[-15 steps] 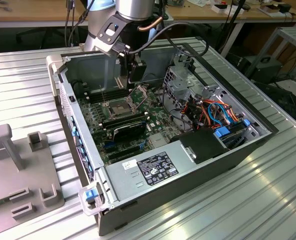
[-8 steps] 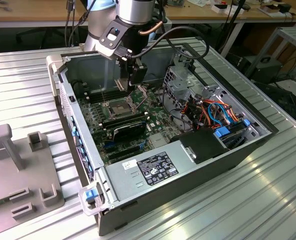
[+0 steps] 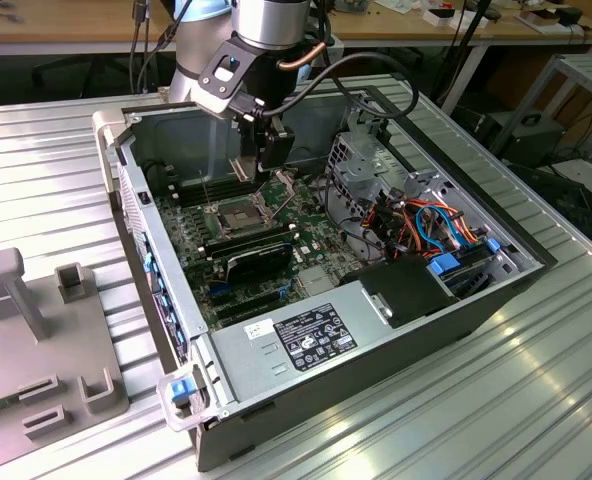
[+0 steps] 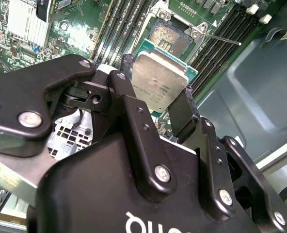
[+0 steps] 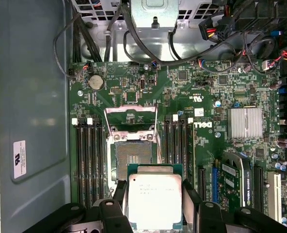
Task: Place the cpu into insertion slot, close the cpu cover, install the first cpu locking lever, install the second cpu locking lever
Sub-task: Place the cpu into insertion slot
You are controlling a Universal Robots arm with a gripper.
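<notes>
In the exterior view, the ribbed metal worktop (image 3: 536, 400) fills the foreground. A grey fixture plate (image 3: 36, 340) lies on it at the lower left of the frame. Beside the plate stands an open computer case (image 3: 426, 335), its power supply (image 3: 276, 365) nearest the camera. Past that lies the green motherboard (image 3: 306, 215).

At the upper middle of the frame, the arm reaches down into the case, and the gripper (image 3: 273, 165) hangs just above the board. Both wrist views show the fingers (image 5: 120, 191) closed on the cpu (image 5: 154, 196), pressing on two opposite edges with its metal top facing the camera. The cpu is held in the air, clear of the board and not seated.

Just beyond it is the insertion slot (image 5: 132, 158), with its dark grid of contacts uncovered. Rows of long black memory slots (image 5: 87, 160) run along either side. The cpu cover (image 5: 131, 119) is swung open on the far side of the slot, tilted up from its hinge. In the second wrist view, a thin locking lever (image 4: 221, 39) sticks out from the slot's frame, unlatched. Wooden desks (image 3: 66, 25) cross the top of the exterior view.
</notes>
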